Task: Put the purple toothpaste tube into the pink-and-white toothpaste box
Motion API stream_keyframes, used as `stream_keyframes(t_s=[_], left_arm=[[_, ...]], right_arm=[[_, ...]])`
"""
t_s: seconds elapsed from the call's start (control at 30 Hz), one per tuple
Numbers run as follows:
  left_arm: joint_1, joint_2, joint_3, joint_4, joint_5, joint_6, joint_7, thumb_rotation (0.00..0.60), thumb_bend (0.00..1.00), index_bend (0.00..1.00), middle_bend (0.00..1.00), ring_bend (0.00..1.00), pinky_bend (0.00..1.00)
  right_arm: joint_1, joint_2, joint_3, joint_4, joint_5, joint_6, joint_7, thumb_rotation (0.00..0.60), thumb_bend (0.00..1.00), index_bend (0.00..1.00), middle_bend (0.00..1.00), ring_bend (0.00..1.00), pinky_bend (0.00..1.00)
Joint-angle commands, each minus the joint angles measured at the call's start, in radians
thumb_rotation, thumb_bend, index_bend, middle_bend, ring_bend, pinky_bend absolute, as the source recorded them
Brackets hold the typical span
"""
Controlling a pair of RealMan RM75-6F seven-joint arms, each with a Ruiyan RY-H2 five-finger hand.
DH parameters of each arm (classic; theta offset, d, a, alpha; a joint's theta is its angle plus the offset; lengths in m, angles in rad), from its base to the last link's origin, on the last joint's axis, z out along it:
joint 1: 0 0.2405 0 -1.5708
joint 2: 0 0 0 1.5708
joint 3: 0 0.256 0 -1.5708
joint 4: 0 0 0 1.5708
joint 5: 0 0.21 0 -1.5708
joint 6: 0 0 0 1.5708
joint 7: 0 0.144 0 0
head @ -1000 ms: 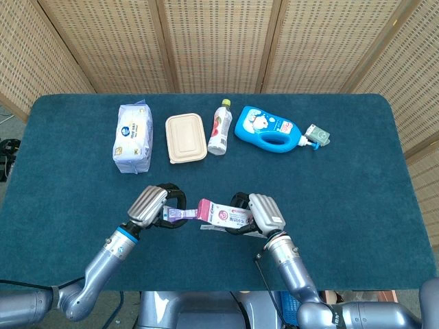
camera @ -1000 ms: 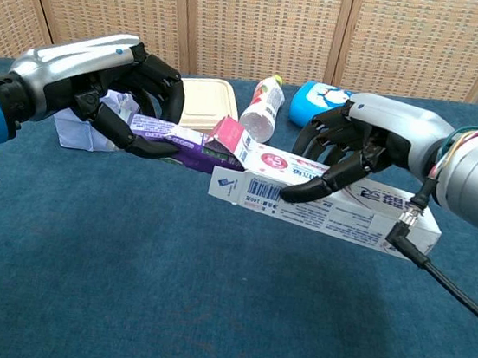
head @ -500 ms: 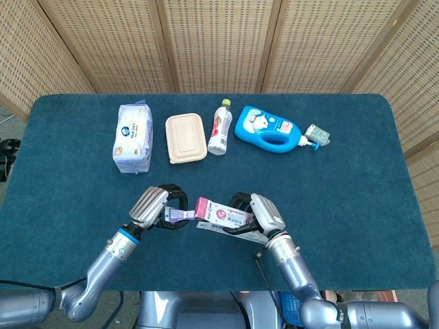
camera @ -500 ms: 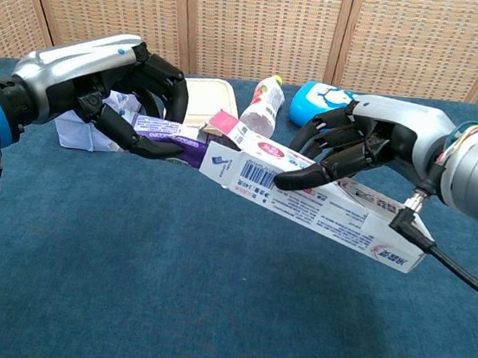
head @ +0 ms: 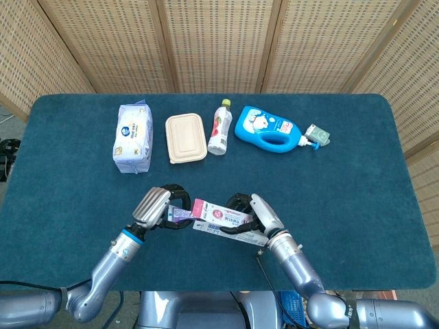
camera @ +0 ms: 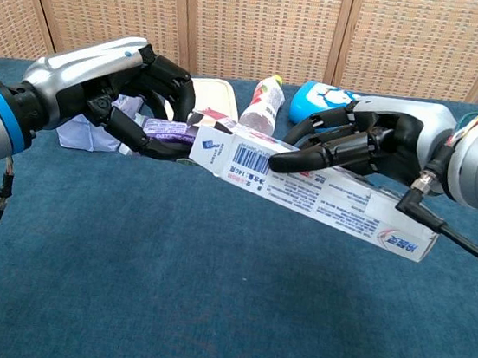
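Left robot hand [camera: 119,86] grips the tube [camera: 168,128]; right robot hand [camera: 357,141] grips the box [camera: 308,187]. Chest view shows the box's barcode side, tilted; head view its pink top, tube tip prob. at the flap.

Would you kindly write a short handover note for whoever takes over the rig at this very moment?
Left hand: holds the purple toothpaste tube above the table, pointing toward the box.
Right hand: holds the pink-and-white toothpaste box in the air, tilted, open end toward the tube.
Done: both items are lifted and the tube's end sits at the box opening; whether it has entered cannot be told.
Left: slide the tube fully into the box.
Untouched at the back of the table: tissue pack, lunch box, small bottle, blue detergent bottle.
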Motion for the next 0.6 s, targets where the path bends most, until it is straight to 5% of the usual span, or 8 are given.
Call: stream_keyframes(t_s=[0.03, 0.6], left_arm=[[0.0, -0.008, -0.004, -0.003, 0.001, 0.007, 0.003, 0.6, 0.41, 0.83, 0.62, 0.35, 0.37], [-0.009, -0.035, -0.004, -0.026, 0.0, 0.004, 0.03, 0.6, 0.4, 0.78, 0.57, 0.31, 0.33]], right_arm=[[0.003, 0.005, -0.001, -0.001, 0.002, -0.005, 0.013, 0.6, 0.02, 0.62, 0.53, 0.46, 0.48], [0.02, 0.02, -0.012, -0.013, 0.003, -0.025, 0.072, 0.6, 0.01, 0.62, 0.53, 0.46, 0.48]])
